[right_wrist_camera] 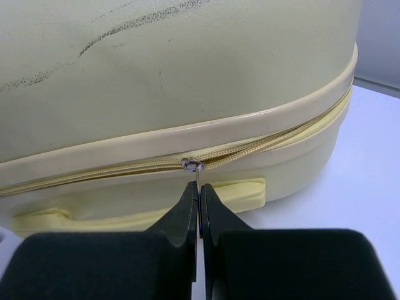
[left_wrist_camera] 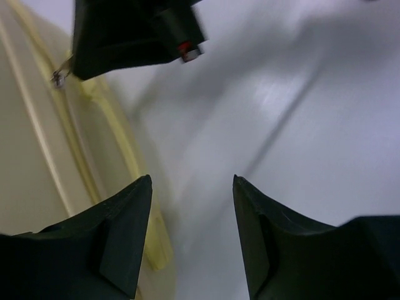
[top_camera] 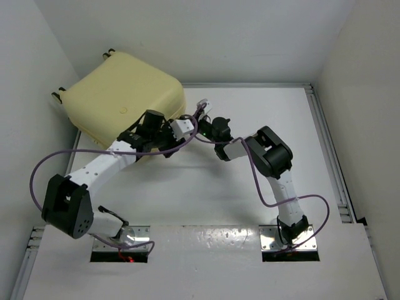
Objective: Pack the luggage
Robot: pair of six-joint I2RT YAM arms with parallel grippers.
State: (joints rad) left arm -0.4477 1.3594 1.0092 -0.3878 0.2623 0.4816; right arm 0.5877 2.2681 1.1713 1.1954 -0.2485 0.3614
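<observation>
Pale yellow, round-cornered hard-shell luggage [top_camera: 125,94] lies closed at the far left of the white table [top_camera: 250,200]. Nearer its edge, the right gripper [right_wrist_camera: 199,192] is pinched fully together on the small metal zip pull [right_wrist_camera: 195,176]. The yellow zip seam [right_wrist_camera: 281,140] runs sideways straight ahead of it, so any pull should follow that line. The left gripper [left_wrist_camera: 192,187] hangs wide apart and empty beside the shell. No brand or lettering is legible.

Luggage [top_camera: 122,94] fills the far-left corner, close to the left wall [top_camera: 25,75]; tight gap there. Right gripper [right_wrist_camera: 200,206], pinched on the zipper pull [right_wrist_camera: 194,165], and left gripper [left_wrist_camera: 192,237], jaws apart, crowd its right edge. Table [top_camera: 262,187] lies open to the right.
</observation>
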